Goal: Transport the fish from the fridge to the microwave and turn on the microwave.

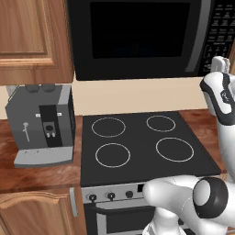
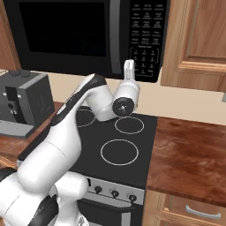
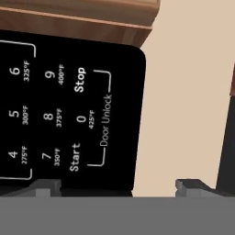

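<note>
The microwave (image 1: 137, 36) (image 2: 75, 35) hangs above the stove, its dark glass door closed. My gripper (image 2: 129, 69) (image 1: 221, 64) is raised in front of the keypad (image 2: 145, 39) at the microwave's right end, a little short of it. In the hand view the gripper (image 3: 119, 186) is open, its two dark fingertips (image 3: 48, 186) wide apart with nothing between them. The keypad (image 3: 55, 105) lies rolled sideways ahead, and its Start key (image 3: 74, 157) sits just above the left fingertip. The fish and the fridge are out of view.
A black cooktop (image 1: 137, 142) (image 2: 119, 141) with four rings lies under the arm. A grey coffee machine (image 1: 41, 124) (image 2: 22, 101) stands to its left. Wooden cupboards (image 1: 27, 36) (image 2: 198, 39) flank the microwave. A brown counter (image 2: 190, 154) runs to the right.
</note>
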Controlling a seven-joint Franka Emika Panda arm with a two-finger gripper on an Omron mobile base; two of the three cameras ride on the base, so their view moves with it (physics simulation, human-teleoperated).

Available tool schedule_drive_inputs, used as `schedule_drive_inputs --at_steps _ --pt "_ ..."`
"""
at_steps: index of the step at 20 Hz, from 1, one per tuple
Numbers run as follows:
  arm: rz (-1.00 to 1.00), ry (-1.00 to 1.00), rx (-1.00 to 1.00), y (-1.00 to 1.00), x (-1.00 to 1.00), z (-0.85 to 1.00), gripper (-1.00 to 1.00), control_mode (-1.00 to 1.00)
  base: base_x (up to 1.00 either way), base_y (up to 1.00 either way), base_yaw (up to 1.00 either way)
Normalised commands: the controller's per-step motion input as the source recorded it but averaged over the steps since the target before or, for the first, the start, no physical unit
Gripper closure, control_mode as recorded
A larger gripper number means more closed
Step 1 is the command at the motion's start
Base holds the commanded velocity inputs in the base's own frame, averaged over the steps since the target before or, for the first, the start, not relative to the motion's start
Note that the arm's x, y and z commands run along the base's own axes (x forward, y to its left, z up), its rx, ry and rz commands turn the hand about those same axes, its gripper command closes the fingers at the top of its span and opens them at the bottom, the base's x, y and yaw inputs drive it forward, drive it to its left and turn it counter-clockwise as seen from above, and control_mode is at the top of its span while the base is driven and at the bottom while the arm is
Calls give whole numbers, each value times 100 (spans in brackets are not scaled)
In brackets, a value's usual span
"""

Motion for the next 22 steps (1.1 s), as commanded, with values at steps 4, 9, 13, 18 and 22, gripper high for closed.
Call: schedule_drive_inputs --at_steps 4,9,13,18,22 --pt "-4 0 0 -15 13 0 -100 -100 0 0 0" --pt "-1 1 0 -21 9 0 -100 -100 0 0 0" --pt "0 1 0 -18 6 0 -100 -100 0 0 0" --pt "0 2 0 -7 0 -6 -100 -100 0 0 0" --pt "0 1 0 0 5 -8 -100 -100 0 0 0"
